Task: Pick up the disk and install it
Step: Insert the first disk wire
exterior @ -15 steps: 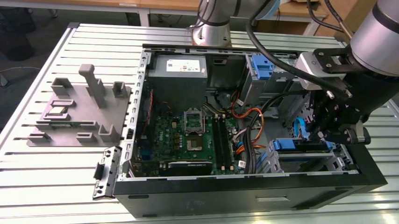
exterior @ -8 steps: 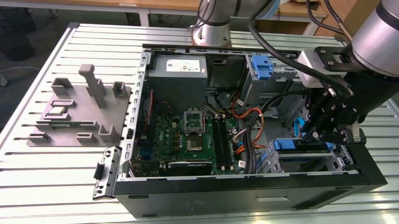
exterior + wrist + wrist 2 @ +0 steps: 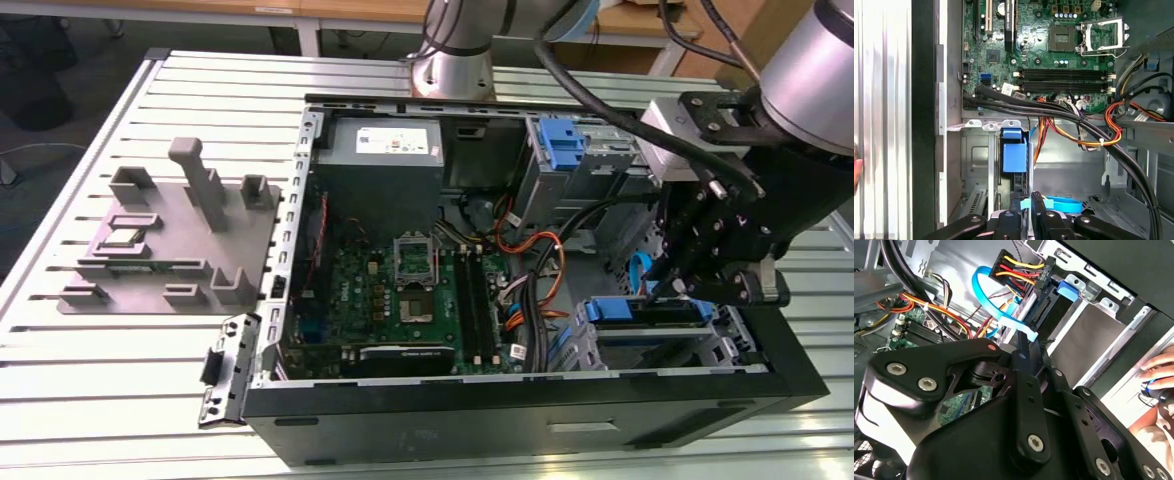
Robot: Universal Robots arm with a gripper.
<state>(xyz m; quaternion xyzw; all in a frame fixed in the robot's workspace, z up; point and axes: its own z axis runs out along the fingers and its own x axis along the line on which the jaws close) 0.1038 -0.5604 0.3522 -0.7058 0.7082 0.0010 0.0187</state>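
Blue-framed disk (image 3: 1014,157) seated upright in drive bay, claw (image 3: 1026,202) just above it, close to blue cable (image 3: 1064,204).

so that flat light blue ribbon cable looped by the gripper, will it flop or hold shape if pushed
The flat light blue ribbon cable probably flexes easily: it holds a smooth arc in the second wrist view. It looks thin and light, so a push from the gripper would likely bend it aside, then it may spring back.

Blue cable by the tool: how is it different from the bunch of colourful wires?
The blue cable is flat like a ribbon; the colourful wires are thin and round. The blue cable is one colour; the wires are red, orange and yellow. The blue cable lies beside the tool; the wires sit nearer the green board. Both are inside the computer case.
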